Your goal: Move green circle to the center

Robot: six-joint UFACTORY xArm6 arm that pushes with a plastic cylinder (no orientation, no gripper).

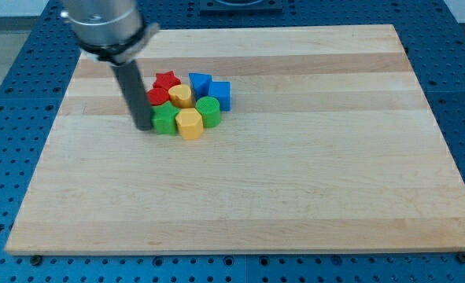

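Note:
The green circle point(209, 111) sits on the right side of a tight cluster of blocks in the upper left part of the wooden board point(295, 181). It touches a yellow hexagon point(190, 123) on its lower left and a blue cube point(219, 94) on its upper right. My tip point(142, 126) rests on the board at the cluster's left edge, against a green star-like block point(166, 120). The rod rises from there and hides part of a red block point(157, 96).
The cluster also holds a red star point(167, 79), a yellow heart-shaped block point(181, 96) and a blue triangular block point(199, 81). The board lies on a blue perforated table point(12, 118). The arm's grey housing point(105, 23) hangs over the board's top left corner.

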